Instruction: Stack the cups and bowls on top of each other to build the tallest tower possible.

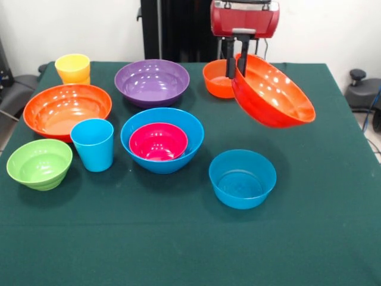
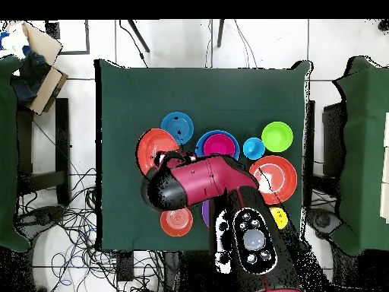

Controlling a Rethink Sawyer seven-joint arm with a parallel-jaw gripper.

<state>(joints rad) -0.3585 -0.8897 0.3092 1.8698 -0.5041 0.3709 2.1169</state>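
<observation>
Target pile: the large blue bowl (image 1: 162, 140) stands on the desk (image 1: 309, 238) with the small magenta bowl (image 1: 158, 141) nested inside it, mouth up
Carried bowl: a large orange bowl (image 1: 274, 92) hangs in the air, tilted, its mouth turned up and toward the right
Pincer: the pincer (image 1: 236, 56) is closed on the upper left rim of this orange bowl
Key relation: in the front view the pile lies lower and to the left of the carried bowl, well apart; I judge the bowl must travel left, come level, then go down into the magenta one

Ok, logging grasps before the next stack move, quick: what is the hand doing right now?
Hand: closed on the rim of a large glossy orange plastic bowl, held tilted above the table.
</observation>
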